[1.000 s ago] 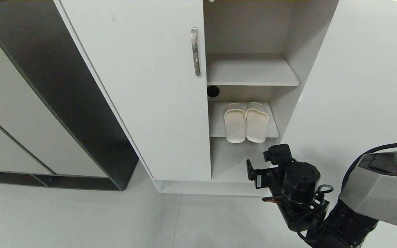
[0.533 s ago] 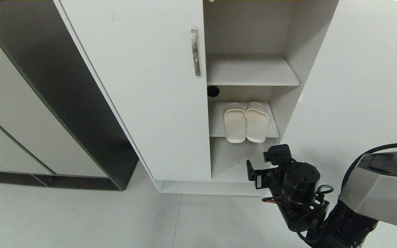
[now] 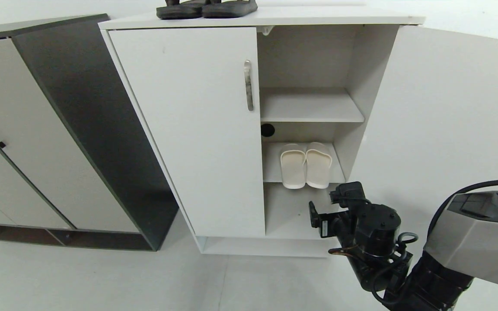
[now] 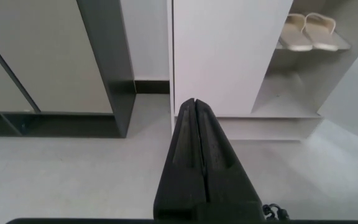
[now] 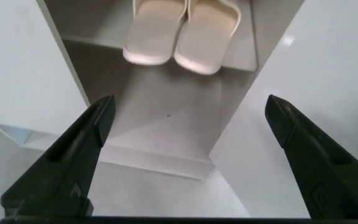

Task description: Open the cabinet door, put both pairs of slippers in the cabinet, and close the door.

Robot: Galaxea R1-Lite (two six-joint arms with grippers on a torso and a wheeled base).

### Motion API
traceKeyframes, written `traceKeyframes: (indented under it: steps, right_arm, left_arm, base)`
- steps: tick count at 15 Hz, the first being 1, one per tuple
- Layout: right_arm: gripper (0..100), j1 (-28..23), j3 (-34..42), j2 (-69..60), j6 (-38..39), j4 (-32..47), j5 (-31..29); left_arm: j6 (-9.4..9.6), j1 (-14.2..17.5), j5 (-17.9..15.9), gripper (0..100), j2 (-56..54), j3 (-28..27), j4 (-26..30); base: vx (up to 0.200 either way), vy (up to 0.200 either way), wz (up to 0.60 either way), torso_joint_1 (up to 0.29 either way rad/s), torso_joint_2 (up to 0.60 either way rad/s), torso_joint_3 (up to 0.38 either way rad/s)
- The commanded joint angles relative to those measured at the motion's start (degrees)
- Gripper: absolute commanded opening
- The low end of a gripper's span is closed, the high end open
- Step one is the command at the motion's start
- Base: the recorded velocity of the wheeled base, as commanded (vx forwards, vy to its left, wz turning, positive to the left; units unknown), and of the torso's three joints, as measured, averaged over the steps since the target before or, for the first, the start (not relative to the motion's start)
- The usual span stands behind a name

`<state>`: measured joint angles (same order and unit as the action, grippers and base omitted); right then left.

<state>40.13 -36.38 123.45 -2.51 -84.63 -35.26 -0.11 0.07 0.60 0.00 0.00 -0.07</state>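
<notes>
Black slippers (image 3: 205, 8) were left atop the cabinet (image 3: 318, 19), high above the right gripper (image 5: 189, 102) (jaws wide apart, empty; left gripper (image 4: 194, 118) closed, empty), so the open door (image 3: 448, 108) could be clipped on the reach.

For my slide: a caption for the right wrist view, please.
Right gripper, jaws open, faces the cream slippers on a cabinet shelf.

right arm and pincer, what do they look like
Right arm: grey angular shell, then a black round wrist with looping black cables and one coppery wire. Right pincer: black, wedge-shaped fingers with small moulded marks.
</notes>
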Motion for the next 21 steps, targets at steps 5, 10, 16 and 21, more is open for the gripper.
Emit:
traceKeyframes:
  steps: [5, 10, 16, 21]
  right_arm:
    - [100, 0.03, 1.31, -0.23, -0.04, -0.01, 0.10]
    - [100, -0.05, 3.95, -2.25, 0.40, -0.45, 5.02]
    - [100, -0.05, 4.03, -1.73, 0.31, -0.89, 5.02]
    - [100, -0.05, 4.03, -1.46, 0.14, -0.89, 5.02]
  left_arm:
    - [0.11, 0.01, 0.11, 0, 0.09, 0.00, -0.01]
    - [0.11, 0.01, 0.11, 0, 0.09, 0.00, -0.01]
    - [0.11, 0.01, 0.02, 0, 0.09, 0.00, -0.01]
    - [0.11, 0.01, 0.11, 0, 0.09, 0.00, -0.01]
  base:
    - [0.000, 0.000, 0.00, 0.002, 0.00, 0.204]
    - [0.000, 0.000, 0.00, 0.002, 0.00, 0.143]
    - [0.000, 0.200, 0.00, 0.002, 0.01, 0.047]
    - [0.000, 0.200, 0.00, 0.005, 0.01, 0.015]
